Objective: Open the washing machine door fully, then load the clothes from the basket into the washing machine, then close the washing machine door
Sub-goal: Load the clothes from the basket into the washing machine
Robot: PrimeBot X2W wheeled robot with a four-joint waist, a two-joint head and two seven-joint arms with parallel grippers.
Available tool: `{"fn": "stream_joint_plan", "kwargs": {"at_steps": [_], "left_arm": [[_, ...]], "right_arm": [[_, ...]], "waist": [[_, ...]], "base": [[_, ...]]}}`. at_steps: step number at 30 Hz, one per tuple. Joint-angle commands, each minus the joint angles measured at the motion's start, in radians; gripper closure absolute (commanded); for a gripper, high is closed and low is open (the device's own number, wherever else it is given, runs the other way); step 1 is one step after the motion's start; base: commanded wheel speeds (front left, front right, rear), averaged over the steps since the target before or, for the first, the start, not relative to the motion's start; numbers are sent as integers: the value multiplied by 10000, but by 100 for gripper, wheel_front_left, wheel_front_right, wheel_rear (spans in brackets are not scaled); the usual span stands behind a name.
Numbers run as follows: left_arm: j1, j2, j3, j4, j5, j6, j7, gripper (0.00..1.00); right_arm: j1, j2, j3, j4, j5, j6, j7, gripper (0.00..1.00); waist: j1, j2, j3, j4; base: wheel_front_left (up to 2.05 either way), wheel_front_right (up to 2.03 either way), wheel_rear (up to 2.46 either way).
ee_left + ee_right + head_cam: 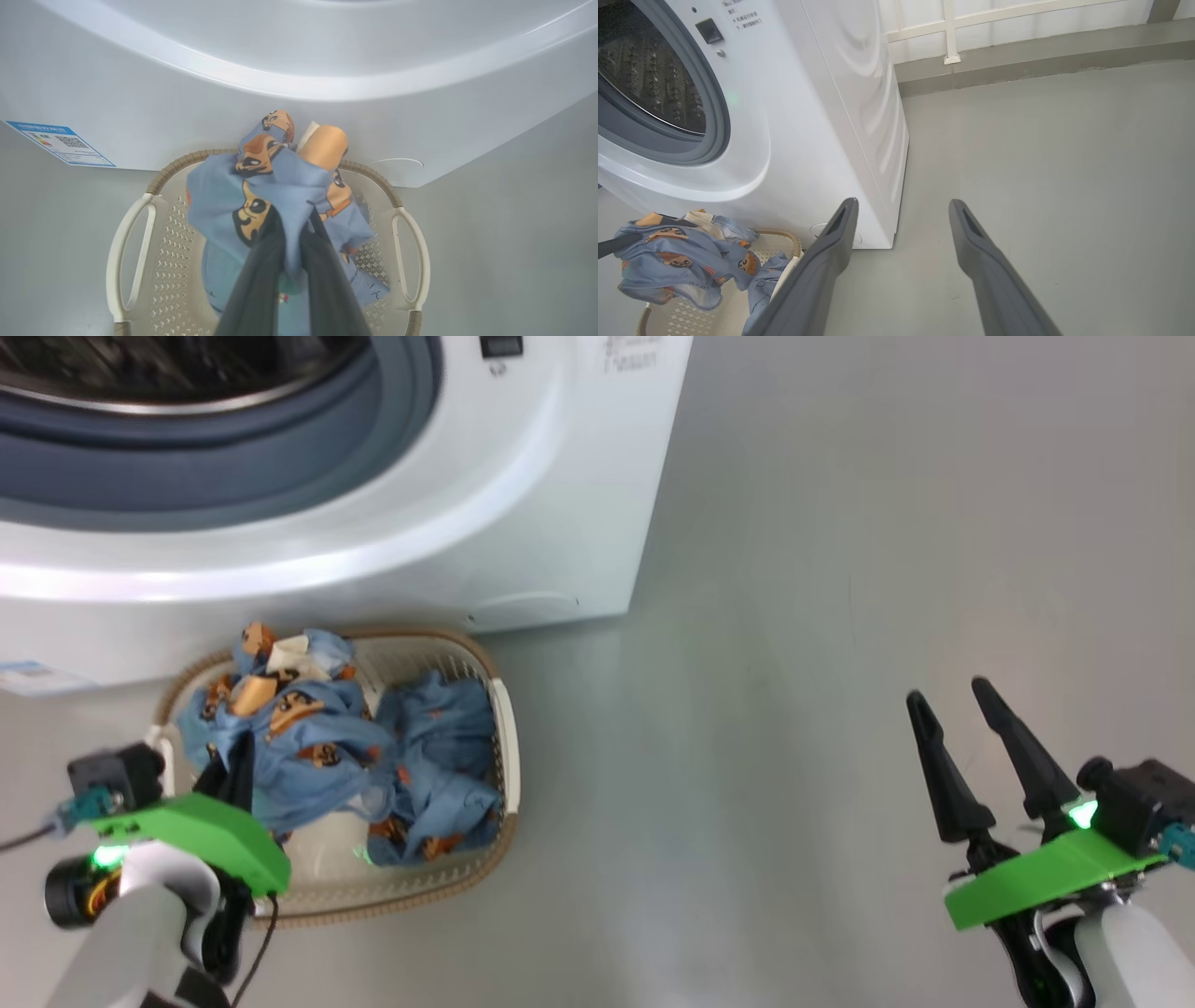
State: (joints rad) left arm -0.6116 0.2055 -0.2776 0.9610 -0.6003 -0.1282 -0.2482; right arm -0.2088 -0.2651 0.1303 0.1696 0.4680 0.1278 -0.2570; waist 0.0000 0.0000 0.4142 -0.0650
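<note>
**Left gripper** (294, 215): the jaws are drawn narrow and pinched on a fold of the clothes (280, 186). In the left wrist view the two dark fingers rise from the bottom centre. Light blue cloth printed with orange-brown bears bunches over and between their tips. In the head view this gripper sits at lower left, over the near left end of the basket.

**Right gripper** (903, 203): the jaws are wide apart with nothing between them. It sits at lower right of the head view, above bare floor (840, 616), well apart from the basket.

**Clothes**: one bunch hangs from the left fingers, raised over the basket at lower left of the right wrist view. A second heap lies inside the basket toward its right end.

**Basket** (509, 747): cream, perforated, brown-rimmed, with side handles. It stands on the floor at lower left centre of the head view, just in front of the machine's base.

**Washing machine** (523, 523): white and front-loading, across the upper left of the head view.
- Its opening is uncovered, ringed by the grey-blue gasket (233, 457).
- The steel drum (649, 74) shows at upper left of the right wrist view.
- A blue label (60, 142) is stuck at a lower corner, at middle left of the left wrist view.
</note>
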Motion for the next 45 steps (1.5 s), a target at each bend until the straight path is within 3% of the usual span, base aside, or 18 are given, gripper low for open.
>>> {"fn": "stream_joint_plan", "kwargs": {"at_steps": [1,15,27,37,45], "left_arm": [[369,433,449,-404,126,-24,-133,100],[3311,-111,2233,-4306,1817,-24,-135,100],[5927,-1018,3601,-7585,2798,-25,-135,100],[6829,-1403,3893,-8701,2926,-25,-135,100],[6150,-1381,3716,-8898,2811,-25,-135,100]], "right_arm": [[362,-187,127,-169,5,29,-48,0],[1679,-294,-146,-105,98,29,-48,0],[2327,-331,-331,-228,139,29,-48,0],[2401,-319,-419,-266,124,29,-48,0],[2193,-261,-473,-394,105,29,-48,0]], "waist": [[0,0,-865,222],[0,0,-2566,269],[0,0,-3092,208],[0,0,-3088,204],[0,0,-2655,205]], "base": [[0,0,0],[0,0,0],[0,0,0],[0,0,0],[0,0,0]]}}
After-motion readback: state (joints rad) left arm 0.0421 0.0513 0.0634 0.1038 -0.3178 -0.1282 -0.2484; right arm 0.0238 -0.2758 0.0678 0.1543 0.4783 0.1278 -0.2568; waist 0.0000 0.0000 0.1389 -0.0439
